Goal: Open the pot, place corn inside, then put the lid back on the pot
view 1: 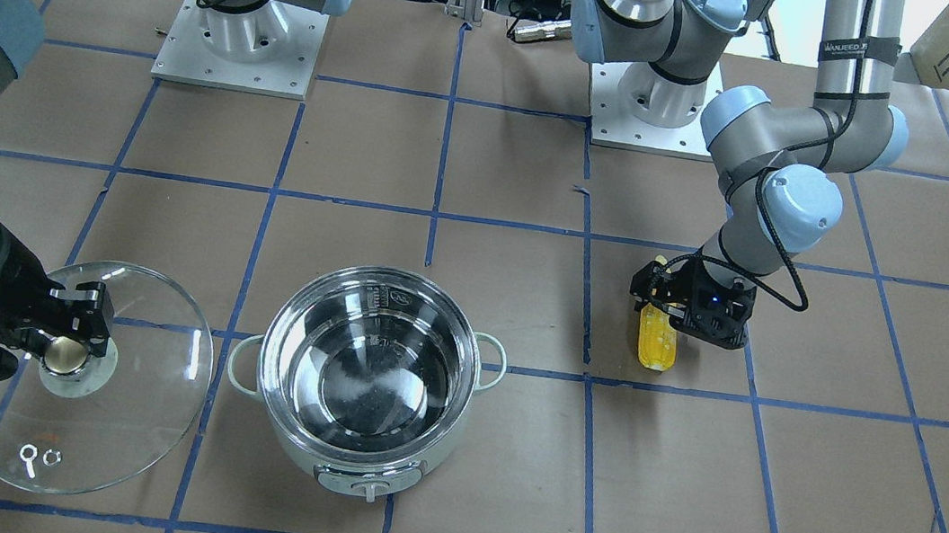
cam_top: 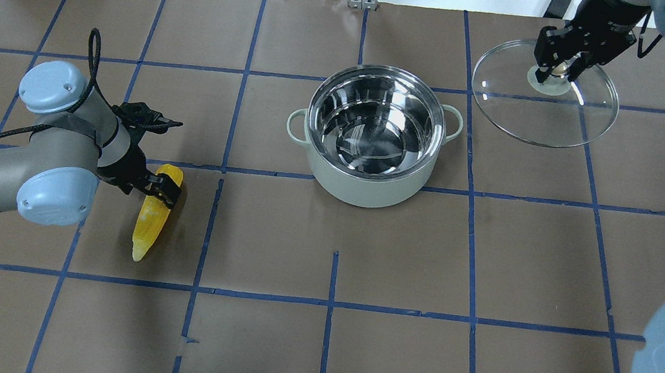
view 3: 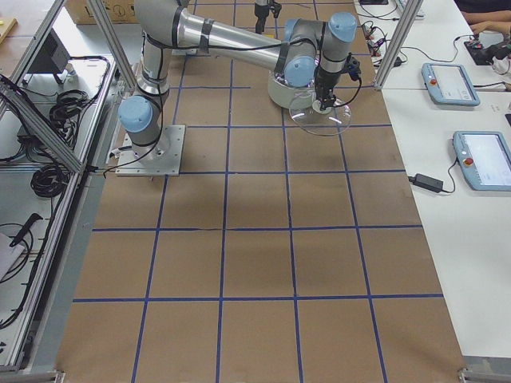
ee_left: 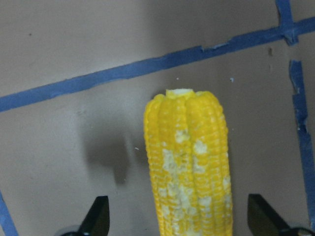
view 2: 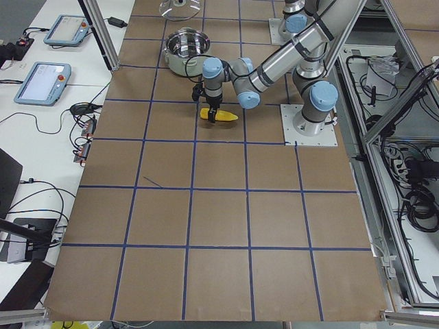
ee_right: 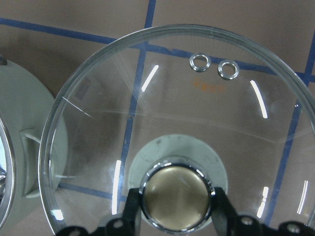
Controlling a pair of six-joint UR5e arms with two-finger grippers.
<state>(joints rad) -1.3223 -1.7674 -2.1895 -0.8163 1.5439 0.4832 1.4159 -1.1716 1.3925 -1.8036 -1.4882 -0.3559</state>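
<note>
Bright, even overhead light; fixed views sharp.
White glare streaks the lid (ee_right: 147, 78) and the steel inside the pot (cam_top: 372, 133); the corn (ee_left: 189, 162) casts a soft shadow, slightly blurred close up.

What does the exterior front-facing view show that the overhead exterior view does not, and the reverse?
Only the front-facing view shows the control knob on the round pale mint-green pot, the two metal vent rings in the clear glass dome lid, and the arms' base plates. Only the overhead view shows the tapered half of the yellow ear of corn uncovered; from the front the left gripper hides most of it. Both show the pot open and empty, the right gripper shut on the lid's brass-coloured knob, and the left gripper at the corn.
</note>
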